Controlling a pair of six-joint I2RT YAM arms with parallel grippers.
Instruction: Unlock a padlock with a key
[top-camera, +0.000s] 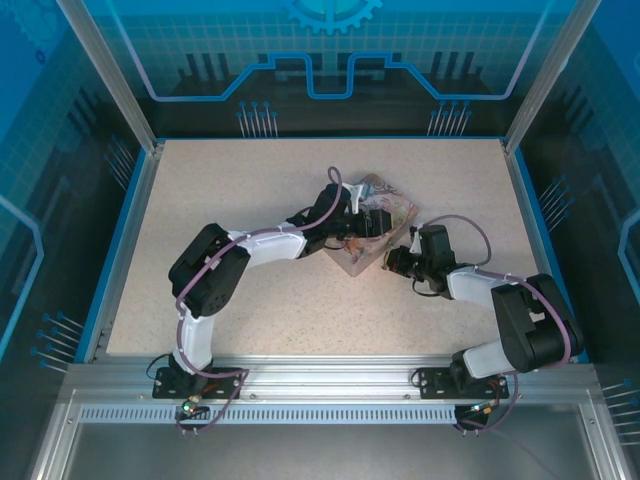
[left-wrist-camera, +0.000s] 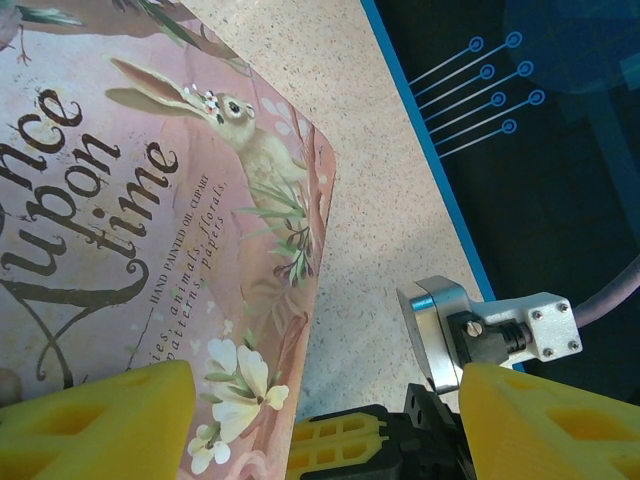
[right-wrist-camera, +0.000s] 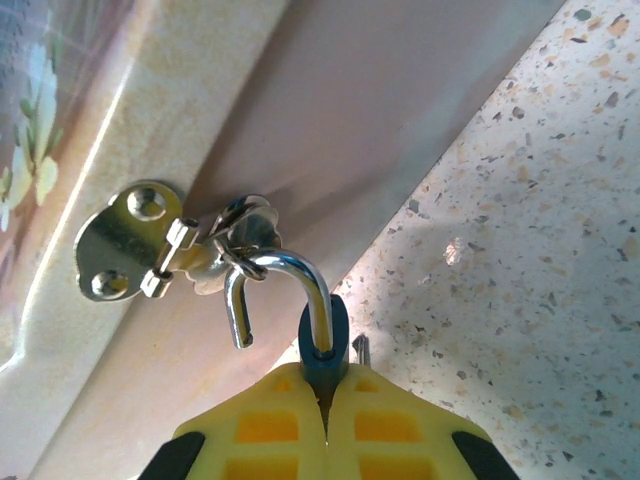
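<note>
Clamped in the right tool (right-wrist-camera: 325, 388), the padlock (right-wrist-camera: 338, 330) could be snagged on the hasp (right-wrist-camera: 130, 240) of the tin (right-wrist-camera: 400, 100) if pulled askew, while the left tool (left-wrist-camera: 325, 395) is held apart.

The worktop (top-camera: 250, 300) is a pale, speckled slab like stone, bordered by a thin blue rim (top-camera: 118, 250). Slanting aluminium posts (top-camera: 108, 75) rise from its far corners, and a slotted aluminium rail (top-camera: 330, 378) runs along the near edge. All round stand dark blue panels (top-camera: 330, 50) printed with bright circuit lines, a fine grid and a gear emblem (top-camera: 333, 10). The light is even, from above, with soft shadows.
</note>
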